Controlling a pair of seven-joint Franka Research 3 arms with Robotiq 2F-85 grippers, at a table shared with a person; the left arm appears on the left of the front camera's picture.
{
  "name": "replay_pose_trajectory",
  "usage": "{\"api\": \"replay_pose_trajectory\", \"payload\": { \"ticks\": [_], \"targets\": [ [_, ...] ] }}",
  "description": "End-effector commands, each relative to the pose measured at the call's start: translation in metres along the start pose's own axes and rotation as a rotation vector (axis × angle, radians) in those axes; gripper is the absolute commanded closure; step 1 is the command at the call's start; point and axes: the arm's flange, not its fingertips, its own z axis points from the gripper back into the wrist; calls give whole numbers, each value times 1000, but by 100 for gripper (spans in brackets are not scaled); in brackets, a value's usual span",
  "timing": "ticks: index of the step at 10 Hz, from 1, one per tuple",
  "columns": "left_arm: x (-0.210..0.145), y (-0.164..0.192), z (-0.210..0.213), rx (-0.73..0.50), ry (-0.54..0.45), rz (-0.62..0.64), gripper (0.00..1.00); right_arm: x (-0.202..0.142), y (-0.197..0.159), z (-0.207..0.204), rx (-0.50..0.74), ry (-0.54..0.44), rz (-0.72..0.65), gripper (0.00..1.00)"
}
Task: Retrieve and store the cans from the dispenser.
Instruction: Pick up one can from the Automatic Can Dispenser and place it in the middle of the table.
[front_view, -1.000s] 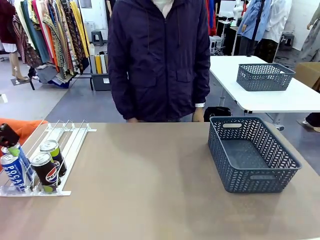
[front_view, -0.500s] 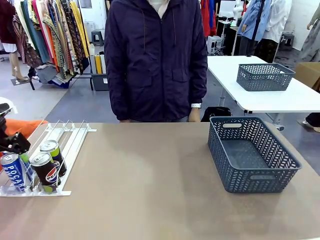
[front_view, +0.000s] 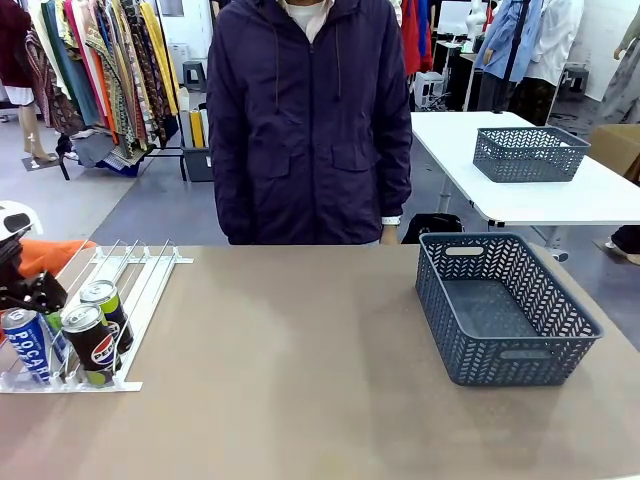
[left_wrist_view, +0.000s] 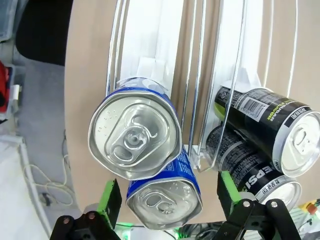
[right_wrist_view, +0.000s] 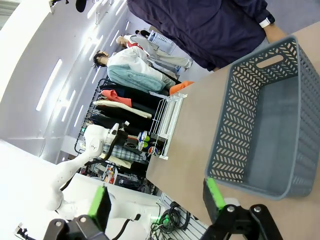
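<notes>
Left wrist view is showing the left claw (left_wrist_view: 167, 196) spread apart over blue cans (left_wrist_view: 134, 135) standing on end in the dispenser (left_wrist_view: 150, 40), tops pointing up at it.

The left hand (left_wrist_view: 167, 196) is black with green pads (left_wrist_view: 109, 200) and silver screws (left_wrist_view: 245, 203).

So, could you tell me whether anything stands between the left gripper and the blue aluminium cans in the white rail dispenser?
Nothing visible does: the open left gripper hangs directly over the blue aluminium cans, with no object between them.
</notes>
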Motion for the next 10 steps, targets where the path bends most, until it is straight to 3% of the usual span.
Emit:
{"api": "replay_pose_trajectory", "payload": {
  "ticks": [1, 2, 3, 10],
  "targets": [
    [-11, 0, -7, 51, -2, 22, 11, 4, 3, -1, 20, -22, 21, 0],
    [-12, -1, -7, 49, 4, 18, 69, 4, 3, -1, 20, -22, 21, 0],
    [-11, -1, -7, 48, -1, 18, 100, 4, 3, -1, 20, -22, 21, 0],
    [-14, -9, 6, 52, -24, -38, 100, 4, 3, -1, 20, -22, 21, 0]
  ]
}}
